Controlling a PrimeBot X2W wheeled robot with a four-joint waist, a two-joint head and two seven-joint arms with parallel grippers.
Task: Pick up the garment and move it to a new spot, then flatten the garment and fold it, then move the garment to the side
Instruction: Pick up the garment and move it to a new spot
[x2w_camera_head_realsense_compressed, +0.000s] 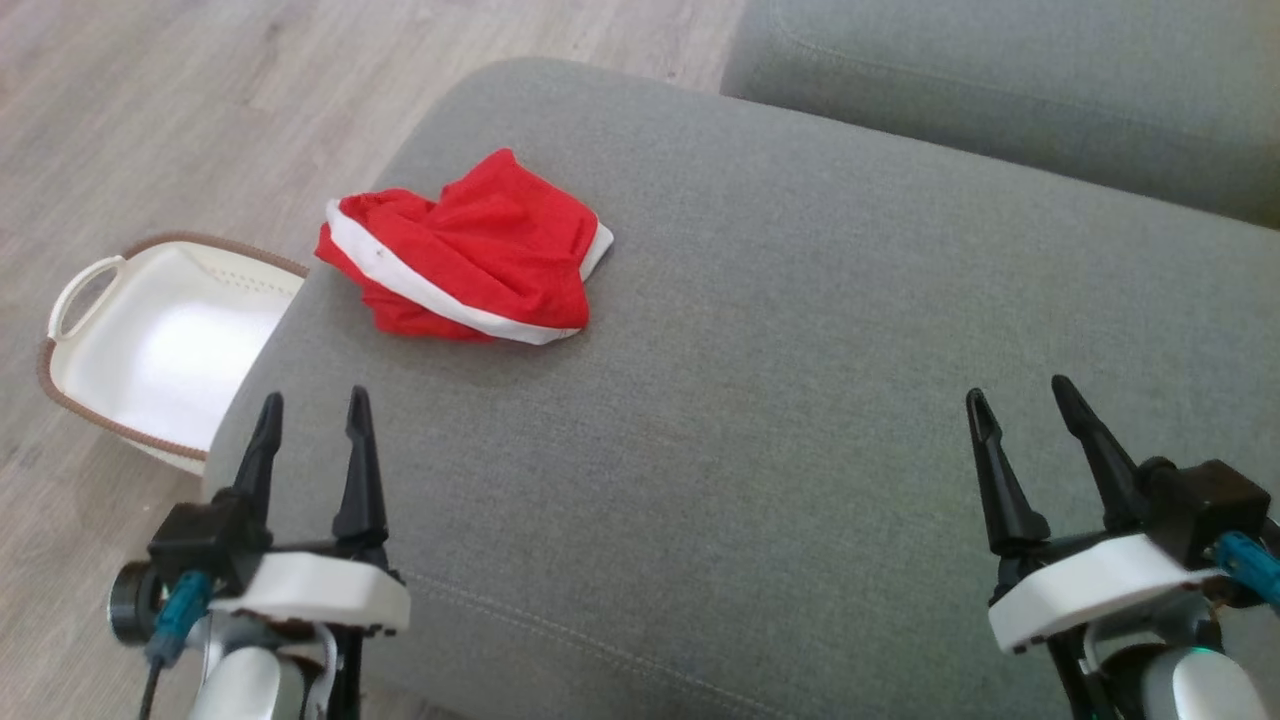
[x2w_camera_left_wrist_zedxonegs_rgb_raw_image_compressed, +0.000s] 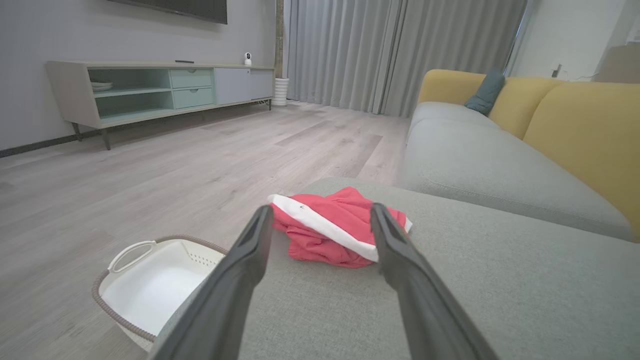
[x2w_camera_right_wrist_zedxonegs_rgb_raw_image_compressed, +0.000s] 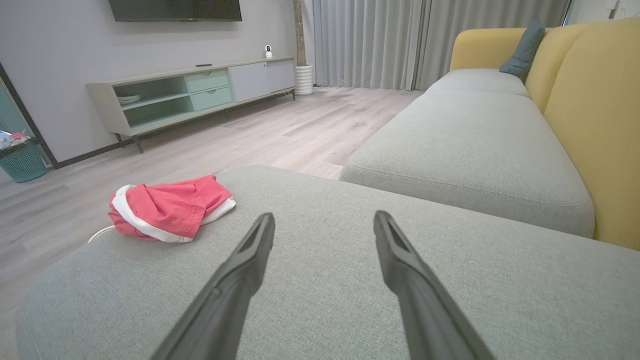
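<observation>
Garment (x2w_camera_head_realsense_compressed: 465, 250), red with white trim, lies crumpled near the far left edge of the gray cushion (x2w_camera_head_realsense_compressed: 760, 420). My left tool (x2w_camera_head_realsense_compressed: 314, 395) and right tool (x2w_camera_head_realsense_compressed: 1018, 388) hover spread and empty. I'd pinch a raised fold with the nearer left.

Red garment (x2w_camera_right_wrist_zedxonegs_rgb_raw_image_compressed: 167, 212) crumpled on grey cushion (x2w_camera_right_wrist_zedxonegs_rgb_raw_image_compressed: 325, 300), right gripper (x2w_camera_right_wrist_zedxonegs_rgb_raw_image_compressed: 324, 222) spread
</observation>
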